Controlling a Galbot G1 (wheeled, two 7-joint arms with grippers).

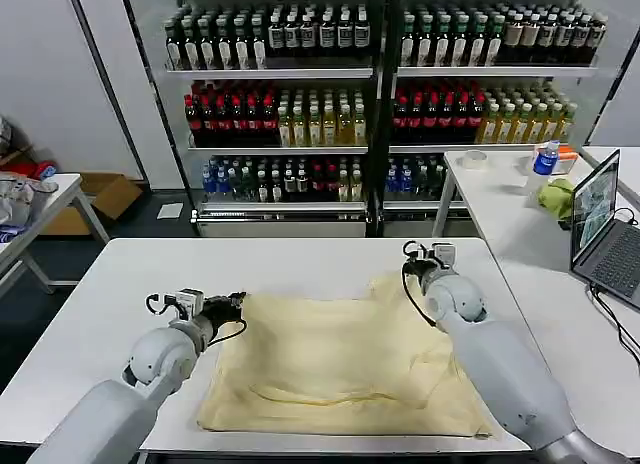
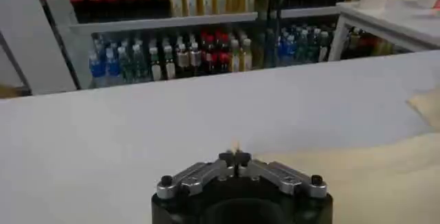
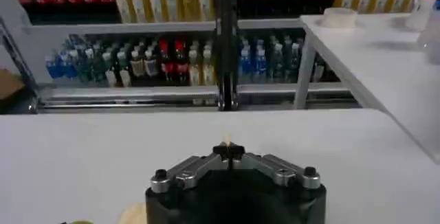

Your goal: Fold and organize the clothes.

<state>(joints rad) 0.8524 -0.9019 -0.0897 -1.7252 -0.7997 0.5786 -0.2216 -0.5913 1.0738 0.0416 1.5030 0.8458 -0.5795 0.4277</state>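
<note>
**Both grippers pinching the T-shirt's far edge**

The cream-yellow T-shirt [image 1: 340,369] is lying spread on the white table [image 1: 110,284], covering the near centre and reaching the table's front edge. Fabric is looking loosely wrinkled, with a fold line running across near the front.

Left gripper [image 1: 232,306] is sitting at the shirt's 10 o'clock corner, fingers together and clamping a sliver of cloth; in the left wrist view a small tuft of fabric is poking up between the closed tips [image 2: 236,154].

Right gripper [image 1: 418,260] is sitting at the shirt's 1 o'clock corner, fingers also together, with a thin bit of pale fabric showing at the tips in the right wrist view [image 3: 228,148].

Shelves of bottles [image 1: 380,94] are standing at 12 o'clock behind the table.
</note>
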